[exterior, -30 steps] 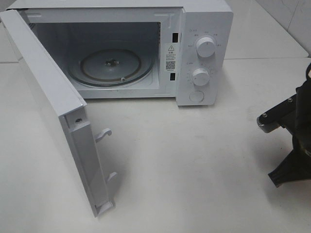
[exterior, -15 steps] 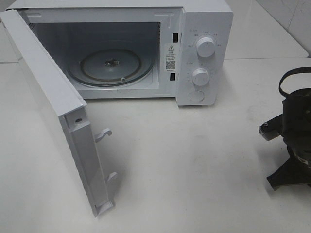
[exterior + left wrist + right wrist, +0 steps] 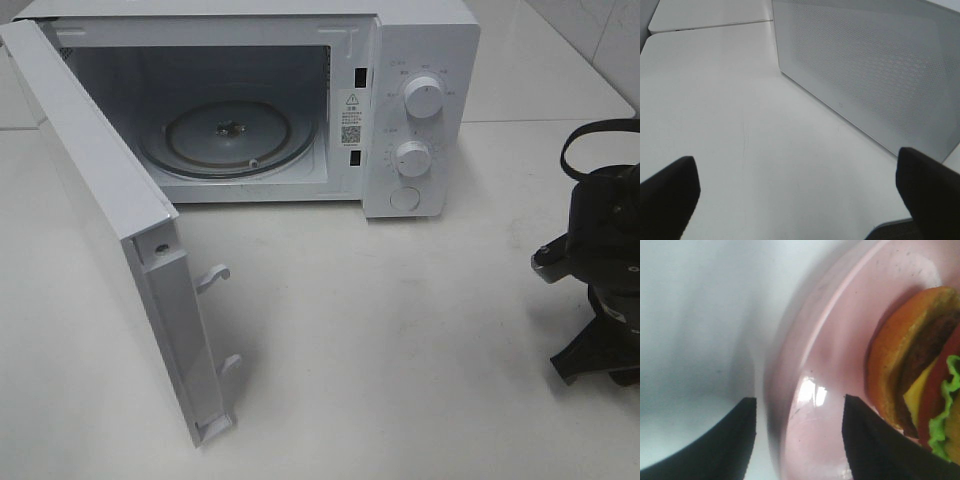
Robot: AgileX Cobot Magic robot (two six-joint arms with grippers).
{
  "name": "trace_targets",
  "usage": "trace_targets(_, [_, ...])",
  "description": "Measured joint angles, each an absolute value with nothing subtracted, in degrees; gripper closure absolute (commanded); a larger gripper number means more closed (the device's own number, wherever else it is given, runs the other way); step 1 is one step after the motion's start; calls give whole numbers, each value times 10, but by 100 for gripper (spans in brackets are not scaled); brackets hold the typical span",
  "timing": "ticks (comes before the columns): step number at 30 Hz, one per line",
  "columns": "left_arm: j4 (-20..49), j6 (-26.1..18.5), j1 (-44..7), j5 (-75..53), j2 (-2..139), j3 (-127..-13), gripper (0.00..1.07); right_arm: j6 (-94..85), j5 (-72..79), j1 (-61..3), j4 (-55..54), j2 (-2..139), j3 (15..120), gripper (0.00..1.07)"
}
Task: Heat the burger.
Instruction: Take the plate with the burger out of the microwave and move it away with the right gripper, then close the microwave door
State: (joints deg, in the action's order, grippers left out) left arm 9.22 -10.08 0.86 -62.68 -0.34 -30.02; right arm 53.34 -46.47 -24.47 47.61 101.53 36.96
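Two pincers: left pincer (image 3: 795, 192) idle, gaped wide over bare surface (image 3: 715, 100); right pincer (image 3: 799, 440) moving, parted, straddling pink plate (image 3: 840, 365) rim, gripping nothing; burger (image 3: 920, 375) sat on plate, likely light, soft, prone to sliding; grasp rigid rim instead.

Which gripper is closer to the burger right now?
Right. The right gripper straddles the rim of the pink plate, with the burger right beside it. The left gripper sits by the microwave door, no burger in view.
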Motion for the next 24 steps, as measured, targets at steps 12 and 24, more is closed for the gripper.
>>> trace_targets(12, [92,-101,9,-627,-3,-300,7,409,-456,-245,391,882,372,51])
trace_targets(24, [92,-101,9,-627,-3,-300,7,152,-413,-245,166,711,372,28])
